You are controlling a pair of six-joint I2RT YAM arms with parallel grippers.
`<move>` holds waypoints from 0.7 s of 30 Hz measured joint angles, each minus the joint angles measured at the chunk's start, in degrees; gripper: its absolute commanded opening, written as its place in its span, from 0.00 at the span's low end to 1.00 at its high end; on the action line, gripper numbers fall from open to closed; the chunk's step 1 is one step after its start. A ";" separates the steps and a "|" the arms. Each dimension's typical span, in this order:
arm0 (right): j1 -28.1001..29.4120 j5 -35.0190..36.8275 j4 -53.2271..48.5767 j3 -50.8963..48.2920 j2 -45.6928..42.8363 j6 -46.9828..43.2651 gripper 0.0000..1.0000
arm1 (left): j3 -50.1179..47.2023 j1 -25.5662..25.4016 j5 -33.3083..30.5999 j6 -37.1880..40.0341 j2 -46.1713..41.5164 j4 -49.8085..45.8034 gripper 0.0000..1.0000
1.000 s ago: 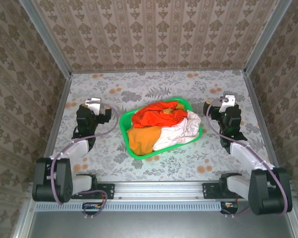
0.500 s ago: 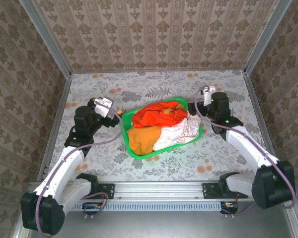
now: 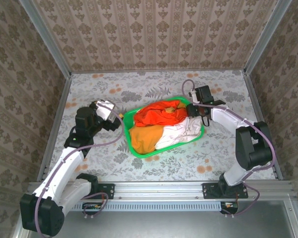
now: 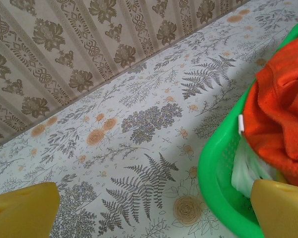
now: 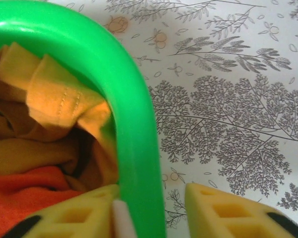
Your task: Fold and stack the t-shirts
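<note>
Your right gripper (image 5: 156, 206) straddles the rim of the green basket (image 5: 134, 124), jaws narrow, not yet clamped. Your left gripper (image 4: 151, 213) gapes wide at the far side. The t-shirts (image 3: 161, 124) lie heaped inside. Pull now and the basket may tip, or cloth snag under a finger.

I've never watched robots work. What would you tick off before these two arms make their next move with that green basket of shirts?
1. Rim caught: ok. The right gripper has one finger on each side of the rim of the basket.
2. Grip tight: not ok. A gap shows between the rim and the outer finger.
3. Cloth away from the inner finger: cannot tell. The mustard t-shirt lies close to it.
4. Other arm ready: ok. The left gripper is open, close beside the basket's left side.
5. Load inside: ok. The red-orange t-shirt, the mustard one and the white t-shirt lie heaped, unfolded.
</note>
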 measured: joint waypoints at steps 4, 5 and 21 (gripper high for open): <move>-2.99 0.24 -0.72 0.20 -0.35 4.59 0.18 | -0.09 -0.44 0.00 -0.22 0.46 0.31 1.00; -3.89 0.35 -1.09 0.20 -0.57 6.78 0.19 | -0.09 -0.59 -0.02 -0.26 0.76 0.55 1.00; -25.03 9.92 6.93 -15.17 -13.40 52.19 0.02 | 1.73 -11.80 -1.77 -4.66 12.98 8.37 1.00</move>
